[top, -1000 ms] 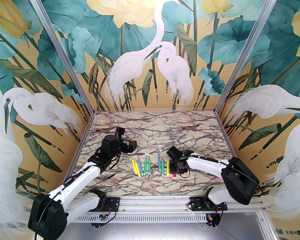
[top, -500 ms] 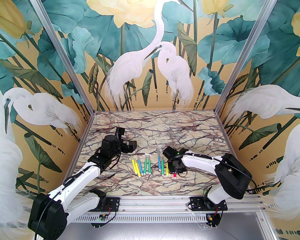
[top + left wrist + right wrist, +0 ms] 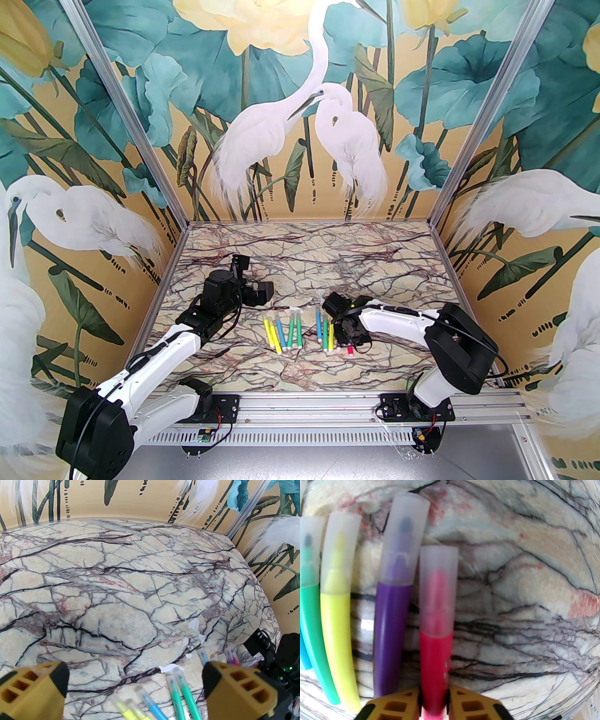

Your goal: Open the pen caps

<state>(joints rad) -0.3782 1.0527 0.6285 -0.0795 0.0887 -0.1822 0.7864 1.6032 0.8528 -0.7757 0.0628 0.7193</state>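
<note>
Marble-patterned bench (image 3: 328, 253), walled by heron murals. Right claw (image 3: 434, 698), lower centre of the wrist frame: closed on bright pink thin marker pen (image 3: 436, 658), with clear see-through plastic cap (image 3: 438, 585) fitted. Purple capped marker pen (image 3: 390, 632) is laid just left. Left claw (image 3: 134, 676): held wide open.

Work surface is a marble-patterned tabletop (image 3: 304, 253), cream with dark and reddish veining, bounded on the left, far and right by walls carrying a painted mural (image 3: 262, 56) of white egrets (image 3: 262, 136), teal lotus leaves and pale yellow blooms on a tan ground. Two aluminium corner posts (image 3: 131, 126) (image 3: 483, 117) rise at the far corners. Along the near edge runs an aluminium rail (image 3: 309, 405), with a slotted metal strip (image 3: 304, 438) and a plain grey panel (image 3: 328, 464) nearer still.
</note>
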